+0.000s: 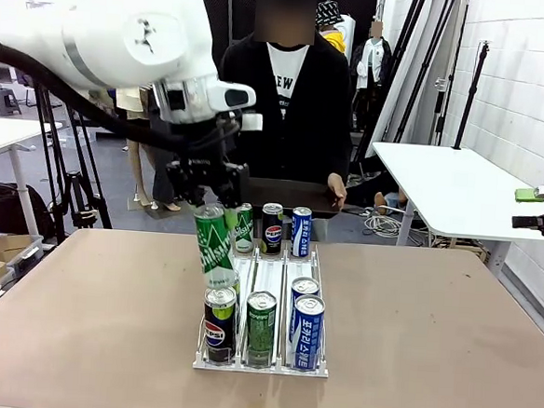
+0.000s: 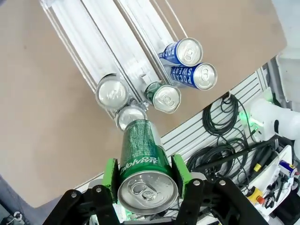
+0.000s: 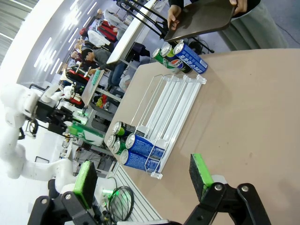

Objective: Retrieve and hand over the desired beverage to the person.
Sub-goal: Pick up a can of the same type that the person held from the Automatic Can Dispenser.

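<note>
My left gripper [image 1: 209,198] is shut on a green can [image 1: 212,245] and holds it tilted in the air above the left lane of the clear wire rack [image 1: 272,271]. In the left wrist view the green pads [image 2: 111,172] clamp the can [image 2: 139,154] by its sides just under the lid. The person [image 1: 290,84], in a black jacket and white T-shirt, stands at the far side holding a dark tray [image 1: 287,195] with both hands. My right gripper [image 1: 526,209] hovers open and bare off the table's right edge, and it stands wide open [image 3: 143,180] in its own view too.
The rack's near end holds a Pepsi can [image 1: 218,323], a green can [image 1: 260,326] and two blue cans [image 1: 306,330]. Three more cans [image 1: 271,227] stand at its far end. A white table [image 1: 451,184] stands to the right.
</note>
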Controlling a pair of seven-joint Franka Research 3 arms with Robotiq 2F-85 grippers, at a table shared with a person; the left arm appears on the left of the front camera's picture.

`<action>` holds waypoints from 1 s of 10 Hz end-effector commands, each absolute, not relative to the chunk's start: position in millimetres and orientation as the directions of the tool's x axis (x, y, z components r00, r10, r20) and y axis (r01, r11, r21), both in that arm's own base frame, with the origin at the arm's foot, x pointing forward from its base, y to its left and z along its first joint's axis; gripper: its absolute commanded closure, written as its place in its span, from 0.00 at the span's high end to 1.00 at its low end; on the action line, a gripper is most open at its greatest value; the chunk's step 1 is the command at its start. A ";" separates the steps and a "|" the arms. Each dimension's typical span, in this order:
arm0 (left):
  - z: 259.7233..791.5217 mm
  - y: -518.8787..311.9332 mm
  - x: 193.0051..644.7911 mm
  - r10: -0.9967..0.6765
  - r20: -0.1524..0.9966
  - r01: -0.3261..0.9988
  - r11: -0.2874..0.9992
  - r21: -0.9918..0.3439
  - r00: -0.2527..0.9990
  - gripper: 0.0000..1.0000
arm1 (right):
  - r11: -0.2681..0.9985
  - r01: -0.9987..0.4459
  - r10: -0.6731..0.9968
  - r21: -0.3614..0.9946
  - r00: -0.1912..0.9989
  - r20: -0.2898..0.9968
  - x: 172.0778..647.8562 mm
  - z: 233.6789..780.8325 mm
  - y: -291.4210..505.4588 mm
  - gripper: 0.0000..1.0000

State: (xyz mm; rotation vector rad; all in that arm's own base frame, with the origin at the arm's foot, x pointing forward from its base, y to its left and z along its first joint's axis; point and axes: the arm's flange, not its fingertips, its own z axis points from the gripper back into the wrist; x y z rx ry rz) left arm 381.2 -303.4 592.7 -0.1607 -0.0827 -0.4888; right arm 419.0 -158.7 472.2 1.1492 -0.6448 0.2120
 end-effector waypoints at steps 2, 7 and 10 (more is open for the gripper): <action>636.1 -291.8 369.4 -0.472 0.138 0.483 0.874 -0.054 0.871 0.00 | 0.401 -0.477 -0.170 0.782 0.800 0.576 418.2 471.6 -158.2 1.00; 643.3 -231.4 398.4 -0.462 0.141 0.465 0.885 0.011 0.876 0.00 | 0.401 -0.477 -0.170 0.782 0.800 0.576 418.2 471.6 -158.2 1.00; 638.5 -164.6 413.2 -0.439 0.148 0.441 0.897 0.024 0.886 0.00 | 0.401 -0.477 -0.170 0.782 0.800 0.576 418.2 471.6 -158.2 1.00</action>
